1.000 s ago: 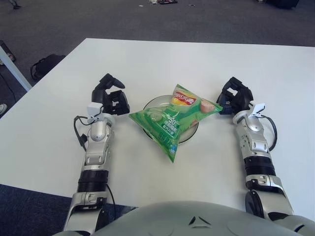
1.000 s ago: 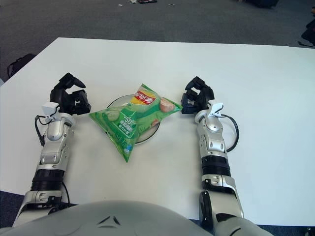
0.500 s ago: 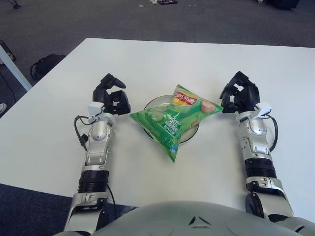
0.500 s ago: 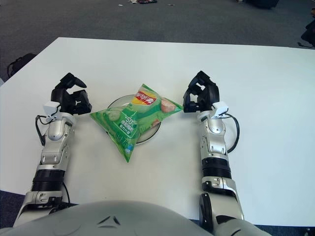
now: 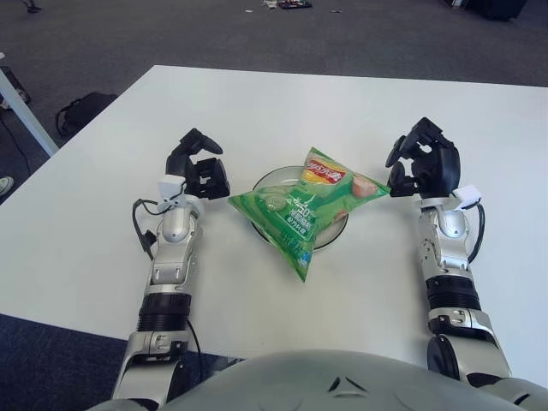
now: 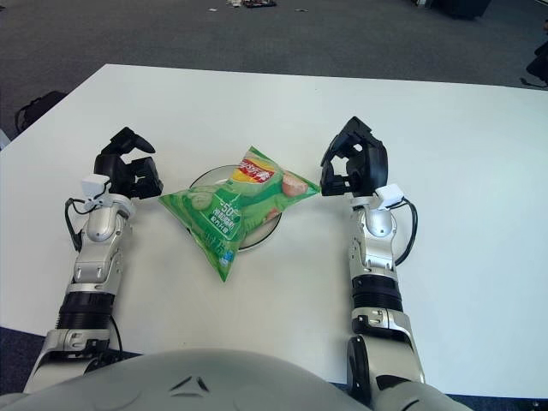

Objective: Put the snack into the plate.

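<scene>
A green snack bag (image 5: 305, 207) lies across a round plate (image 5: 265, 181) at the middle of the white table, its corners overhanging the rim. My left hand (image 5: 197, 168) rests on the table just left of the bag, fingers relaxed and empty, not touching it. My right hand (image 5: 421, 162) is raised just right of the bag's right corner, fingers spread and empty, apart from the bag.
The white table (image 5: 282, 111) extends far behind the plate. Dark carpet lies beyond its far edge, with a black bag (image 5: 79, 110) on the floor at the left.
My right hand has lifted and drawn slightly right, away from the bag's right corner. The bag, the plate and my left hand stay where they were.
</scene>
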{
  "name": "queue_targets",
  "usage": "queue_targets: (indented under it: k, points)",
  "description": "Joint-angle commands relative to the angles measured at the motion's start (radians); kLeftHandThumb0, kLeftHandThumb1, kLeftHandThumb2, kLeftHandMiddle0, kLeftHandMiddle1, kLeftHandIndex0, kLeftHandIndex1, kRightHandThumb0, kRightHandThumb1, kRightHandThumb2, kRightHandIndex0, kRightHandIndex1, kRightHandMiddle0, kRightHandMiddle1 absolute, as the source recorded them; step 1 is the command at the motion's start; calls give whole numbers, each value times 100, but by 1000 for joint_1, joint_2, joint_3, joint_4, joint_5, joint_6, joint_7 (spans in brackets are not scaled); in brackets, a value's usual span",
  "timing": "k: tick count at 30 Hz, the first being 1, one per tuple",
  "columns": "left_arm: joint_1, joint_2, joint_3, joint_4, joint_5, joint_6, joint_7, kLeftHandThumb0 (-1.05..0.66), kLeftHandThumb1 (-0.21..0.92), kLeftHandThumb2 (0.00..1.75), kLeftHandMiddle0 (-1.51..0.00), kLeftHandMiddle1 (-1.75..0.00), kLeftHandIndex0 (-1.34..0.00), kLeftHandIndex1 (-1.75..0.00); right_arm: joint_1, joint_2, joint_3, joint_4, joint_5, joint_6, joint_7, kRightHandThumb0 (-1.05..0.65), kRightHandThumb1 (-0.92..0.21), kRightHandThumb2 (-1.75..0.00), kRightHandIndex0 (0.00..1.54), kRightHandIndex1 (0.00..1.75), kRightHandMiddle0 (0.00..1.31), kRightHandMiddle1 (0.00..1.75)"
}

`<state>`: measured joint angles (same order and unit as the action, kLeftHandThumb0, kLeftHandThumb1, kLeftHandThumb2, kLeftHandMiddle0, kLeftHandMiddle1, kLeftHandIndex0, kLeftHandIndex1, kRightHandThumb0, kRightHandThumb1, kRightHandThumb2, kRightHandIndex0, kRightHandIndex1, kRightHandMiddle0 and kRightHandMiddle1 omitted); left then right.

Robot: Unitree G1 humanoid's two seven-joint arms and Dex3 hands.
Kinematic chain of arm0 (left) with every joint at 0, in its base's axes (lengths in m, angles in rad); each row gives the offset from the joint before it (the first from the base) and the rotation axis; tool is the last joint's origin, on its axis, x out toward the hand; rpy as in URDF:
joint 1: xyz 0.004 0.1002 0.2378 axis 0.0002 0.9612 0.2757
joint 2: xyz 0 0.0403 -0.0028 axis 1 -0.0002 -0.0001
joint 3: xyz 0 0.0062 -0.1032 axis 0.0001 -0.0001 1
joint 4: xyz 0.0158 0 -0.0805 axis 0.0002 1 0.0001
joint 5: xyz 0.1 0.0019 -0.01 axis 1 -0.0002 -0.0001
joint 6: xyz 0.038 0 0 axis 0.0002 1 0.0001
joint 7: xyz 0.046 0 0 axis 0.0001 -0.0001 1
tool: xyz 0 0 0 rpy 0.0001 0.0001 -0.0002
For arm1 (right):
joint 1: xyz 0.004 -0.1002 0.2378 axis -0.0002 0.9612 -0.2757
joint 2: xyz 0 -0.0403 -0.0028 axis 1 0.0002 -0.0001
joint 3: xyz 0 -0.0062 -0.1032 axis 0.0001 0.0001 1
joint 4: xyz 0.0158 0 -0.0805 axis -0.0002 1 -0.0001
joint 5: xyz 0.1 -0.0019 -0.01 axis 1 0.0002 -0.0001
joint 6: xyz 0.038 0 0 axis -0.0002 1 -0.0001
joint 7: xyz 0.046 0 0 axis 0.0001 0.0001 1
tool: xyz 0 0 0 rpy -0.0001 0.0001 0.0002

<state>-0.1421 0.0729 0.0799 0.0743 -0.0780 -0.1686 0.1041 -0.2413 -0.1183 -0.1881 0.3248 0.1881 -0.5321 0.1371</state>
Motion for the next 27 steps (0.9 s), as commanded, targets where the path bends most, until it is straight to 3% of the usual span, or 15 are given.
queue_targets:
  k: [1,10,27]
  points:
    - [4,-21,2,59,-20,0,-31,-55,16,151,-142,-175,-75,-175,152,104,2,103,29,-4,-14,-1,10,-175,93,165,71,175]
    - [-47,-17,13,99,-48,19,-65,-54,17,149,-141,-175,-74,-175,148,101,0,86,46,58,-18,-1,9,-175,93,166,71,175]
    - [-145,8,22,163,-35,68,-96,-54,19,148,-139,-175,-72,-175,151,108,-18,17,135,269,-21,-1,9,-175,93,166,70,175]
